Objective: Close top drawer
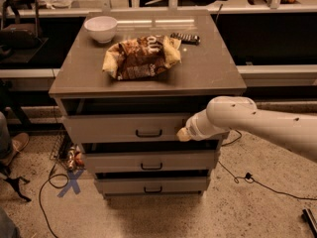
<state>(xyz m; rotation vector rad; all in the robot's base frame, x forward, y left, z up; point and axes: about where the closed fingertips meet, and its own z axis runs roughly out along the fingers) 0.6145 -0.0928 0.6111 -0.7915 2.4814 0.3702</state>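
The top drawer (124, 128) is a wide grey-brown panel with a small dark bail handle (149, 133) at its centre. It stands about halfway out from the cabinet, with a dark gap above it. My gripper (184, 134) is at the end of the white arm, pressed against the right part of the drawer front. The two lower drawers (148, 161) sit below it.
On the cabinet top (208, 73) lie a brown snack bag (141, 56), a white bowl (101, 29) at the back left and a dark remote (185, 37) at the back. Cables (247, 177) and blue tape (72, 182) lie on the floor.
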